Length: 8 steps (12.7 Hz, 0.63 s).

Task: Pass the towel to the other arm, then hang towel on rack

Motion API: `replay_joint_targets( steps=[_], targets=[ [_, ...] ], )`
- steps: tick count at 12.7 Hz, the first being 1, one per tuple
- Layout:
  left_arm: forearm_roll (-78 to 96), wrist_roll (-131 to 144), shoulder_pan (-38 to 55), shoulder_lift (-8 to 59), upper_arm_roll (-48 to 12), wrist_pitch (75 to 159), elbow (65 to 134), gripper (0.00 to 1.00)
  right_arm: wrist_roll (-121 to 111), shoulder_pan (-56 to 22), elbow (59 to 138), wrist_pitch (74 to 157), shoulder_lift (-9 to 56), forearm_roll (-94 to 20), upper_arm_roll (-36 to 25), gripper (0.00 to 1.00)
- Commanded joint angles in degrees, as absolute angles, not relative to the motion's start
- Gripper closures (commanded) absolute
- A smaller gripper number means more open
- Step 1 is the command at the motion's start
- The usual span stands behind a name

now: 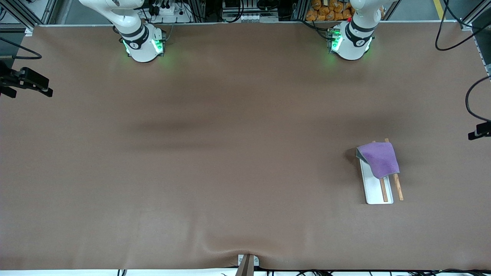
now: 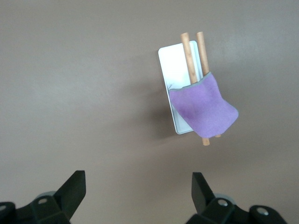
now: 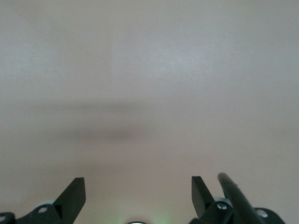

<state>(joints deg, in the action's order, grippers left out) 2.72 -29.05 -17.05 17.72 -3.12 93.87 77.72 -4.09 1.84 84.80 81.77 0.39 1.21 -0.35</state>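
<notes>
The purple towel (image 1: pixel 378 158) hangs draped over the two wooden rods of the rack (image 1: pixel 378 191), toward the left arm's end of the table. In the left wrist view the towel (image 2: pixel 203 108) covers one end of the rods over the rack's white base (image 2: pixel 174 60). My left gripper (image 2: pixel 138 189) is open and empty, high above bare table, well apart from the rack. My right gripper (image 3: pixel 138 191) is open and empty, high over bare table. Both hands show only in part in the front view, at its edges, along with the arm bases.
Brown cloth (image 1: pixel 215 153) covers the whole table. Black parts of my right hand show at the table's end by the right arm, and of my left hand at the end by the left arm. Cables lie along the table's top edge.
</notes>
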Motion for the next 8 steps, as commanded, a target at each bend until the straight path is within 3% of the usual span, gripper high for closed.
replay_joint_targets(
  steps=[1, 5, 8],
  targets=[
    [-1.0, -21.0, -12.5, 13.0, -3.2, 93.5, 79.2, 0.0, -5.0, 2.0, 86.2, 82.3, -1.1, 1.8, -0.4, 0.0],
    [-1.0, -5.2, -7.0, 9.1, -3.9, 88.0, 79.4, 0.0, -5.0, 2.0, 86.2, 82.9, -0.9, 1.8, -0.4, 0.0],
    [0.3, 1.1, -6.9, 6.2, -7.9, 82.5, 79.9, 0.0, -5.0, 2.2, 86.2, 82.9, -0.9, 1.8, -0.4, 0.0]
  ],
)
